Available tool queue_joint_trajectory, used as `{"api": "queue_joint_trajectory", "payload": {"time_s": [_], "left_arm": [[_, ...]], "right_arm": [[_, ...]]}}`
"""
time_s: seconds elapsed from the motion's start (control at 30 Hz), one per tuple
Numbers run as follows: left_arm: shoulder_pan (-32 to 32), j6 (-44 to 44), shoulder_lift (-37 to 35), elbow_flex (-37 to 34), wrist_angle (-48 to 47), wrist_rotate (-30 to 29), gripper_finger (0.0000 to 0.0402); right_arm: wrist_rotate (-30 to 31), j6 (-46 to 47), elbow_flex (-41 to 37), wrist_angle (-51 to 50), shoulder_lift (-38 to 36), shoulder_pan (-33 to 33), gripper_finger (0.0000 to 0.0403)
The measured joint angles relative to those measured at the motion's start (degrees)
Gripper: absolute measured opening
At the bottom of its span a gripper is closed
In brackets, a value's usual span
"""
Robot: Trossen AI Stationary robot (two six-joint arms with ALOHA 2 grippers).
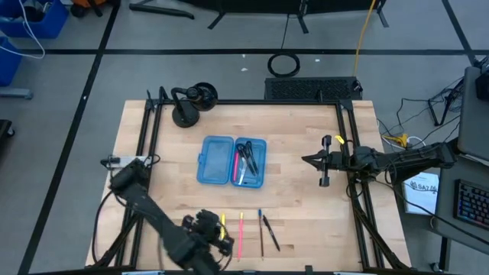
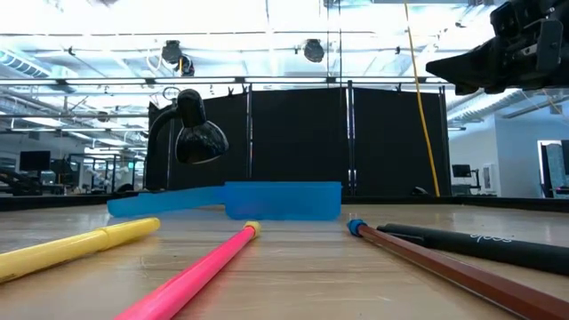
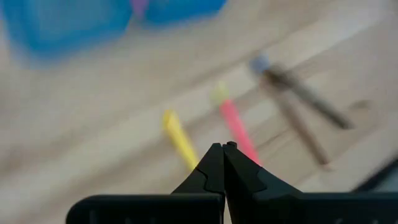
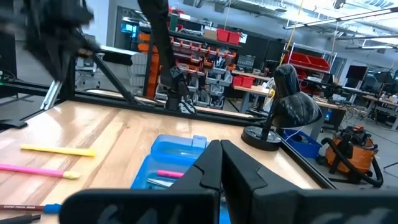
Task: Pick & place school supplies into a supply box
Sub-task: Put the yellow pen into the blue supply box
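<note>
Open blue box [image 1: 232, 161] mid-frame on the desk [image 1: 298, 130], bare wood all round it, black lamp [image 1: 189, 105] blocking the upper left corner, pens [image 1: 240, 232] in a loose row along the lower edge, left arm's closed fingers [image 3: 221, 163] above the yellow pen [image 1: 222, 224], right arm [image 1: 382, 161] reaching in from the right edge.

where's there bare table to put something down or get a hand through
Bare wood lies between the supply box and the right gripper, and left of the box toward the table edge. The far strip right of the black stand is free too. It is crowded along the near edge: yellow pen, pink pen, dark pens and the left gripper.
</note>
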Motion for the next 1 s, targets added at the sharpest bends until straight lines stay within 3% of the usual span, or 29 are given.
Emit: {"api": "queue_joint_trajectory", "payload": {"time_s": [0.1, 0.23, 0.4, 0.57, 0.83, 1.0], "left_arm": [[2.16, -5.08, 3.31, 0.51, 0.92, 11.74, 0.0003], [4.52, -4.69, 6.58, 0.51, 3.55, 17.76, 0.0008], [6.52, 1.29, 7.53, 0.50, 8.07, 20.87, 0.0016], [7.18, 8.19, 7.52, -0.34, 14.19, 18.99, 0.0068], [7.05, 2.85, 7.42, -1.04, 10.66, 18.94, 0.0185], [7.47, 0.66, 7.44, -6.57, 12.82, 24.55, 0.0205]], "right_arm": [[0.00, -0.12, -0.01, 0.44, 0.00, 0.00, 0.0000], [0.00, -1.49, -0.01, 0.42, 0.00, 0.00, 0.0000], [0.01, -1.31, -0.01, 0.43, 0.00, 0.00, 0.0000], [0.01, -1.21, -0.01, 0.40, 0.00, 0.00, 0.0000], [0.00, 0.31, -0.01, -0.84, 0.02, 0.00, 0.0000], [0.00, 1.72, -0.01, -0.87, 0.02, 0.00, 0.0000]]}}
